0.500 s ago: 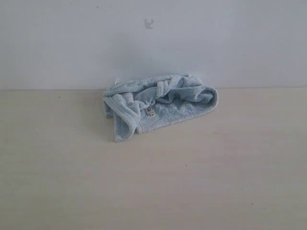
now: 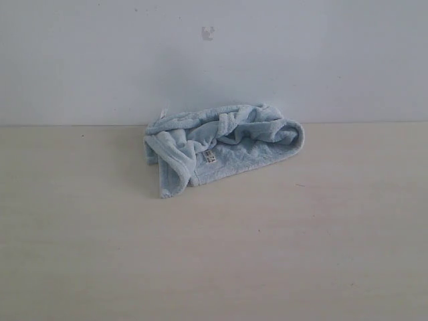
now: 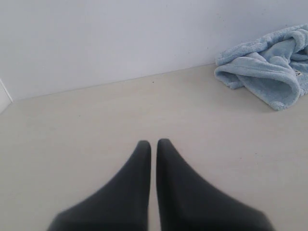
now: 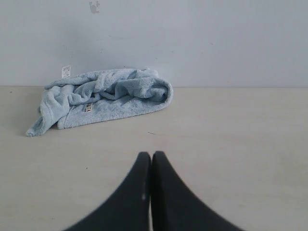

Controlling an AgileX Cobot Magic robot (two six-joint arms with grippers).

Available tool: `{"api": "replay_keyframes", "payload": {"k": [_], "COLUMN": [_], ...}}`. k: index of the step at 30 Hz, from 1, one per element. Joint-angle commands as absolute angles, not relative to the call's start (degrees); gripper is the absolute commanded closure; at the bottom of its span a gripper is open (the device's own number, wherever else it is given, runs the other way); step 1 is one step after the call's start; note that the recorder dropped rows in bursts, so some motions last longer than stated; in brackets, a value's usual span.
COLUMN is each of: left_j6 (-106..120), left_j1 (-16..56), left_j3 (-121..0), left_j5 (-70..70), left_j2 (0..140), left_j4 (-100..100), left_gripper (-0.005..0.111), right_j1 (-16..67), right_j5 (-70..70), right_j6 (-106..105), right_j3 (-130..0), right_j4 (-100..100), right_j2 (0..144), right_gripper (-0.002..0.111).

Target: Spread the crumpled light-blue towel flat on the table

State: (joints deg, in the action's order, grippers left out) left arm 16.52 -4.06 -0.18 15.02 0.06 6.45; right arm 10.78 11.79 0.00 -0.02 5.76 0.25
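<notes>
The light-blue towel (image 2: 221, 147) lies crumpled in a heap at the back of the beige table (image 2: 214, 254), close to the white wall, with a small white label (image 2: 209, 156) showing on its front fold. Neither gripper appears in the exterior view. In the left wrist view my left gripper (image 3: 154, 143) is shut with only a thin slit between its dark fingers, well short of the towel (image 3: 269, 72). My right gripper (image 4: 151, 155) is shut with fingers touching, also some way from the towel (image 4: 103, 96). Neither holds anything.
A white wall (image 2: 214, 60) rises directly behind the towel, with a small dark mark (image 2: 208, 32) on it. Bare table surface stretches in front of the towel and to both sides of it.
</notes>
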Motion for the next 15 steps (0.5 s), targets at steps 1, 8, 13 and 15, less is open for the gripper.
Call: {"api": "replay_keyframes", "payload": {"k": [1, 8, 13, 15], "left_j6": [16.77, 16.77, 16.77, 16.77], "left_j1": [-4.29, -4.29, -4.29, -4.29], "left_j3": [0.00, 0.00, 0.00, 0.00], "left_j5": [14.57, 14.57, 14.57, 14.57], "left_j2": [0.00, 0.00, 0.00, 0.00], "left_j4": [6.57, 6.57, 6.57, 6.57], "left_gripper": [0.103, 0.103, 0.103, 0.103], "right_j1": [10.88, 10.88, 10.88, 10.88], "right_j5": [11.82, 11.17, 7.75, 4.39], "right_j6": [0.00, 0.00, 1.29, 1.29], "right_j3": [0.00, 0.00, 0.00, 0.00], "right_j4": [5.45, 5.45, 5.45, 5.45], "right_j2": [0.00, 0.00, 0.00, 0.00], "right_gripper": [0.108, 0.108, 0.108, 0.108]}}
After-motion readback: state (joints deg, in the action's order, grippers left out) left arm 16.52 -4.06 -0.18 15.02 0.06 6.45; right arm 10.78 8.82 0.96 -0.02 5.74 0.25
